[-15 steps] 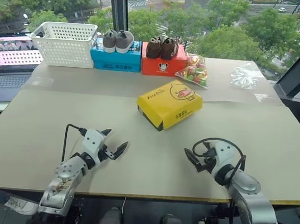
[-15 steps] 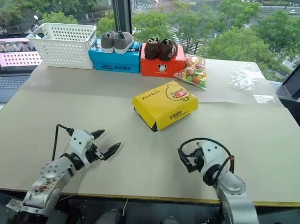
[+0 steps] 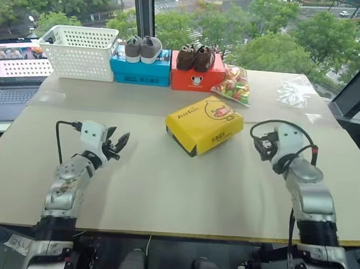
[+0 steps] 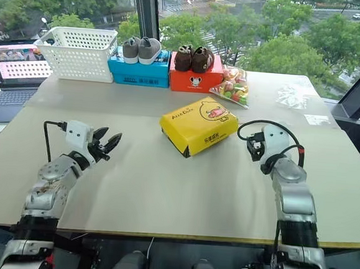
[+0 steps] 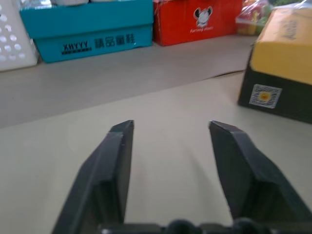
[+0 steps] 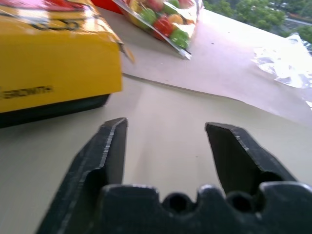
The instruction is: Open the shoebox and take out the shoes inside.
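The shoebox (image 3: 204, 124) lies shut in the middle of the table, with a yellow lid showing a cartoon duck and black sides. The shoes are hidden. My left gripper (image 3: 118, 144) hovers over the table well to the left of the box, open and empty; the left wrist view has its fingers (image 5: 117, 151) spread, with the shoebox's corner (image 5: 282, 73) ahead of them to one side. My right gripper (image 3: 261, 147) is just right of the box, apart from it, open and empty. In the right wrist view the shoebox's yellow side (image 6: 53, 68) is close by.
Along the far edge stand a white basket (image 3: 79, 52), a blue box (image 3: 139, 70) with grey shoes on top, and an orange-red box (image 3: 196, 75) with brown shoes on top. A bag of coloured items (image 3: 232, 85) and crumpled plastic (image 3: 294, 90) lie at the back right. A laptop (image 3: 14, 65) is at far left.
Both arms have reached forward from the near edge. The left gripper has moved outward to the left, and the right gripper has come up beside the shoebox's right end.
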